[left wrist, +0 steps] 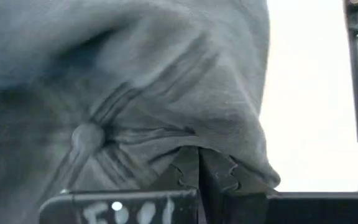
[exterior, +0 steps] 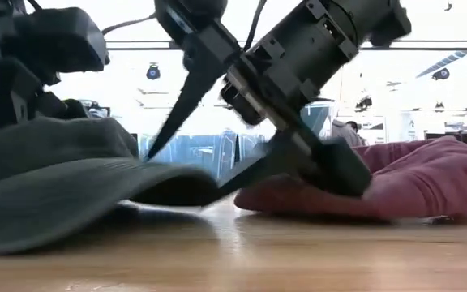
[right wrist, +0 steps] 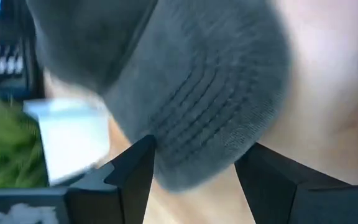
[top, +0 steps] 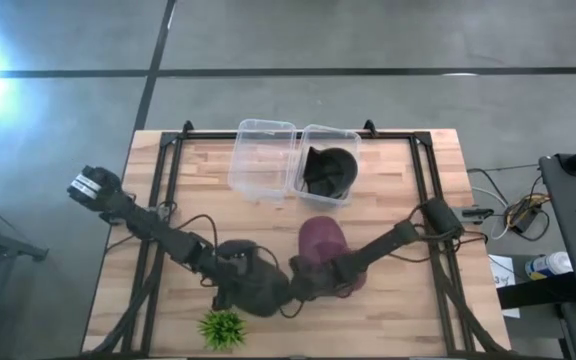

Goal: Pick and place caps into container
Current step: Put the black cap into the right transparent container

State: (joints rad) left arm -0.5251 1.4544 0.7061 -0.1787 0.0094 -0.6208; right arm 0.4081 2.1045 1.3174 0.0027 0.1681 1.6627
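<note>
A dark grey-olive cap [top: 255,287] [exterior: 47,186] is just above the table's near middle. My left gripper [left wrist: 199,171] [top: 240,272] is shut on its crown. My right gripper [right wrist: 197,148] [exterior: 183,174] is open, its two fingers standing on either side of this cap's stitched brim [right wrist: 210,106]. The maroon cap [top: 322,240] [exterior: 428,174] lies flat on the table just behind the right gripper. A second dark cap [top: 330,170] sits inside the right-hand clear container [top: 310,135]. My left gripper pinches a fold of the crown cloth [left wrist: 185,140] between its two fingers, close to the top button [left wrist: 87,137]. The fingers come from above. The cap is held up with its brim [exterior: 136,182] raised off the wood. My right gripper: whether its fingers touch the brim, I cannot tell.
An empty clear container [top: 263,160] stands beside the filled one at the table's far middle. A small green spiky plant [top: 223,328] sits at the near edge, close to the grey cap. Black frame rails [top: 168,170] run along the table's left and right sides.
</note>
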